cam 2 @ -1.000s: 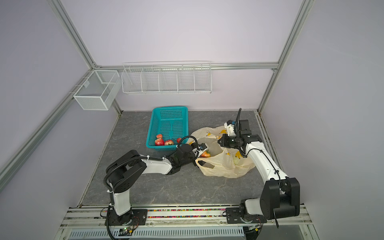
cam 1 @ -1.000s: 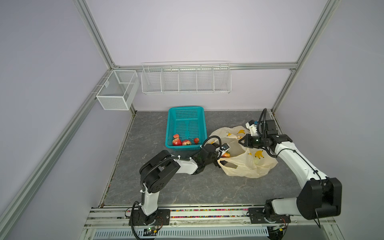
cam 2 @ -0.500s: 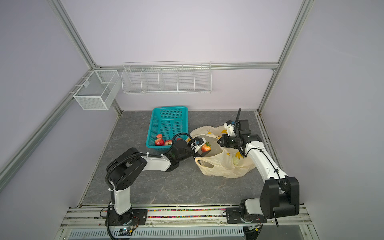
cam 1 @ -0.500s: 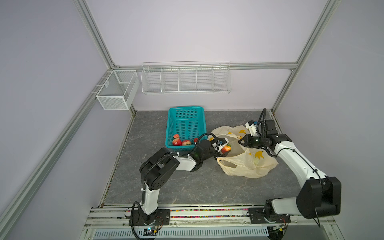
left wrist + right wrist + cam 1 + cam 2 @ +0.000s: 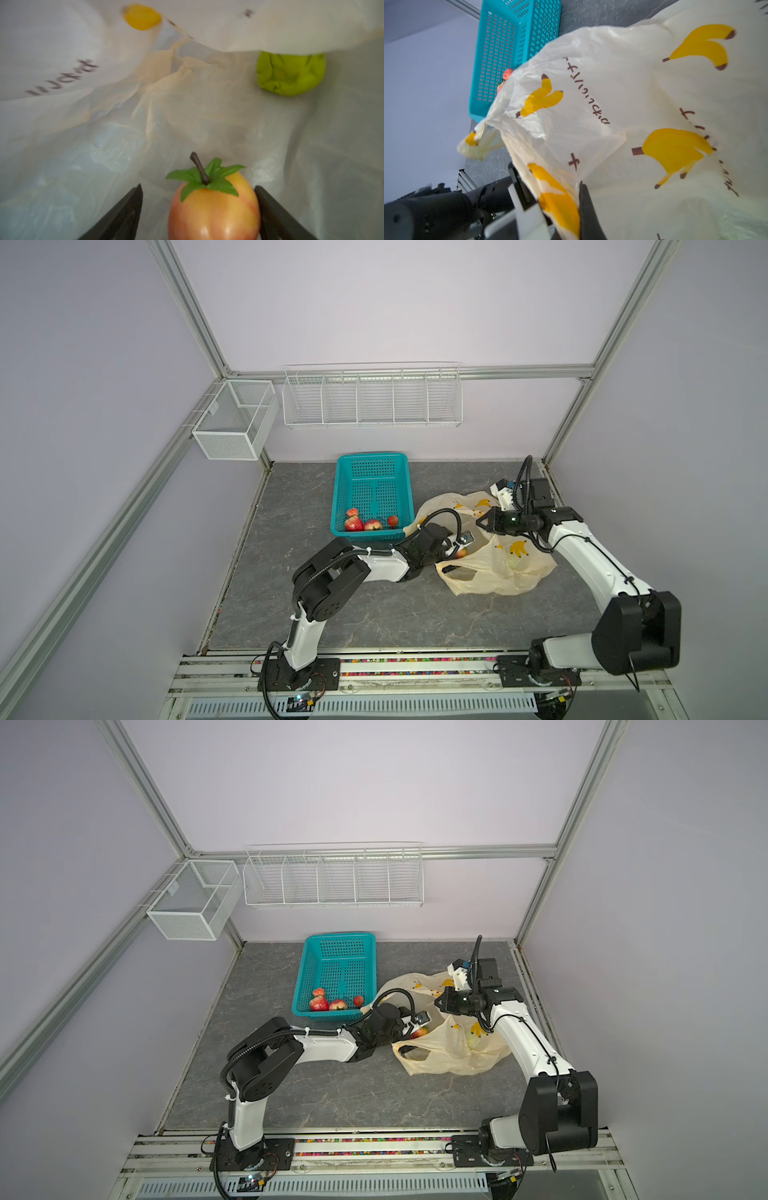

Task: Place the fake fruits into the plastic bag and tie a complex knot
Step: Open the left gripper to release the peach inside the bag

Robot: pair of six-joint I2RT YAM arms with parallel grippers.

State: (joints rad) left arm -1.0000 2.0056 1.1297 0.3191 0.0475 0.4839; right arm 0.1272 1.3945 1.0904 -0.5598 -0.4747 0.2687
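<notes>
- The cell has pale lilac walls and aluminium posts. A long wire rack [image 5: 372,400] and a mesh box [image 5: 232,423] hang high at the back, above a grey marbled surface [image 5: 332,614].
- The plastic bag [image 5: 498,576], pale yellow with printed bananas and dark lettering, lies crumpled near the right edge of the surface. Its mouth opens toward the left edge.
- A teal basket [image 5: 374,481] stands at the middle of the back edge, just beside the bag.
- The right gripper [image 5: 546,173] reaches over the bag from the right edge. Its jaws are clenched on a fold of the bag's film at the mouth.
- The left gripper [image 5: 198,186] is inside the bag's mouth. Its jaws are released and wide apart, one on each side of a peach-coloured fruit, with a clear gap at one jaw.
- The peach-coloured fruit [image 5: 214,212], with green leaves and a brown stem, rests on the film inside the bag.
- A green fruit [image 5: 289,74] lies deeper in the bag, well apart from it.
- Four red fruits [image 5: 372,525] sit close together at the basket's near end.
</notes>
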